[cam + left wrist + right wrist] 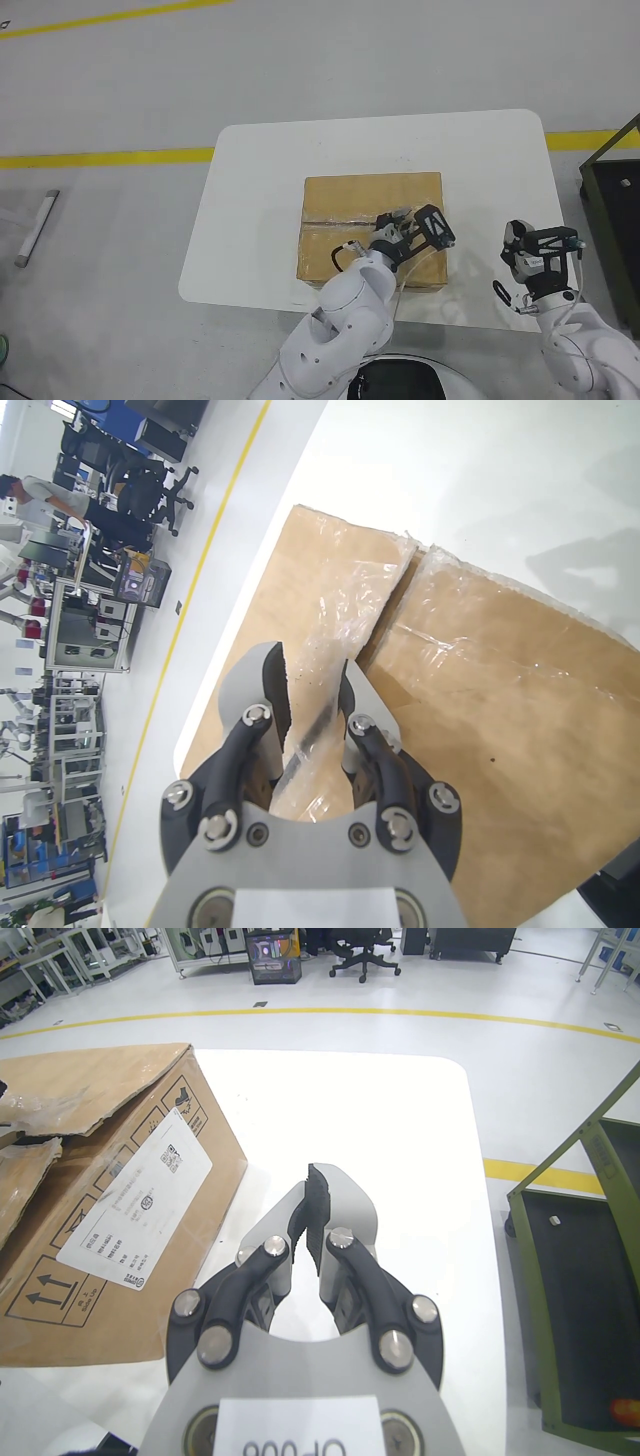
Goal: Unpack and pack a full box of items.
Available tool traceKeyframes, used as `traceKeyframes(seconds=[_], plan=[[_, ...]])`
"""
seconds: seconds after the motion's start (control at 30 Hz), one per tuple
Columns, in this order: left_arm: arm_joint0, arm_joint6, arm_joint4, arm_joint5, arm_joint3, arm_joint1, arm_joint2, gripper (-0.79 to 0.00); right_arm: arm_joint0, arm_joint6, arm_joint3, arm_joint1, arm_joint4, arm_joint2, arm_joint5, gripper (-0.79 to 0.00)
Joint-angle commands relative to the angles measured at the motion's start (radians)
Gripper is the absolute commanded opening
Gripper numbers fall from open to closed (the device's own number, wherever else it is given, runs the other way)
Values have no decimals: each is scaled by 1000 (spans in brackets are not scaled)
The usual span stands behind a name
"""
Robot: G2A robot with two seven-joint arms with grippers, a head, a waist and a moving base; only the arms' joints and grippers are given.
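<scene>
Floor (top view): grey, and we see a yellow line [100, 158] running behind the white table [480, 150].
Box (top view): the cardboard box [372, 205] sits near the middle of the table with its flaps folded down.
Arms (top view): we find the left gripper [437, 228] over the box's seam, right of its middle. The right gripper [545, 245] hangs above bare table, apart from the box on its left.
Box (left wrist view): the box [500, 700] has crinkled clear tape [340, 610] along the seam between its two top flaps.
Left gripper (left wrist view): the left gripper [312, 685] has its fingers spread, with a loose strip of tape between them. We cannot tell whether the tape touches either pad.
Right gripper (right wrist view): the right gripper [312, 1208] has its pads pressed together on nothing, above the table [350, 1128].
Surroundings (right wrist view): the box [150, 1093] stands beside the gripper, showing its side with a white label [135, 1208]. A green cart [545, 1188] stands off the table's edge.
</scene>
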Motion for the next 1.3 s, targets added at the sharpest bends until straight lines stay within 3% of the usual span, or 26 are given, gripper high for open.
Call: traceKeyframes(seconds=[0.0, 0.27, 0.43, 0.7, 0.87, 1.27], plan=[[2, 2, 4, 0, 1, -2, -3, -785, 2, 0, 0, -1, 0, 0, -2, -785], [17, 21, 18, 34, -18, -5, -39, -785, 10, -2, -9, -3, 13, 2, -3, -785], [50, 47, 24, 96, -84, 1, -106, -785, 16, -16, -29, -6, 60, 14, -9, -785], [137, 34, 19, 130, -243, 27, -349, -785, 23, -12, -76, -7, 94, 25, -35, -785], [173, 40, 53, 123, -292, 41, -481, -785, 35, -2, -103, -7, 125, 25, -59, -785], [210, 49, 88, 138, -280, 56, -630, -785, 59, 16, -136, -11, 134, -41, -98, -785]])
